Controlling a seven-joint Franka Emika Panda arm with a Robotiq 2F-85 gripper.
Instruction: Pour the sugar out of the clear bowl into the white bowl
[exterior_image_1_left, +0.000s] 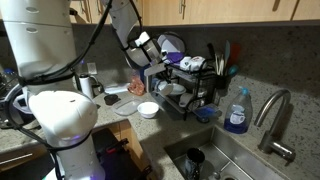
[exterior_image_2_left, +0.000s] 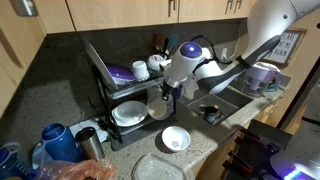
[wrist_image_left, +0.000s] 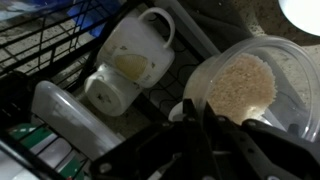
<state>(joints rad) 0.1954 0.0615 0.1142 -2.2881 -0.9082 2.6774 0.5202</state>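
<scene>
In the wrist view my gripper (wrist_image_left: 197, 105) is shut on the rim of the clear bowl (wrist_image_left: 262, 60), and the pale grainy sugar (wrist_image_left: 240, 85) lies inside it. In an exterior view the gripper (exterior_image_2_left: 166, 90) holds the clear bowl (exterior_image_2_left: 159, 108) in the air beside the dish rack. The white bowl (exterior_image_2_left: 176, 139) stands on the counter below and in front of it, apart from it. It also shows as a bright corner (wrist_image_left: 305, 12) in the wrist view and on the counter as the white bowl (exterior_image_1_left: 148, 109) under the gripper (exterior_image_1_left: 150, 68).
A black wire dish rack (exterior_image_2_left: 110, 80) with white mugs (wrist_image_left: 135, 55) and dishes stands right beside the held bowl. A clear plastic container (exterior_image_1_left: 125, 104) lies by the white bowl. A sink (exterior_image_1_left: 215, 160), a faucet (exterior_image_1_left: 272, 115) and a blue soap bottle (exterior_image_1_left: 237, 112) are further along the counter.
</scene>
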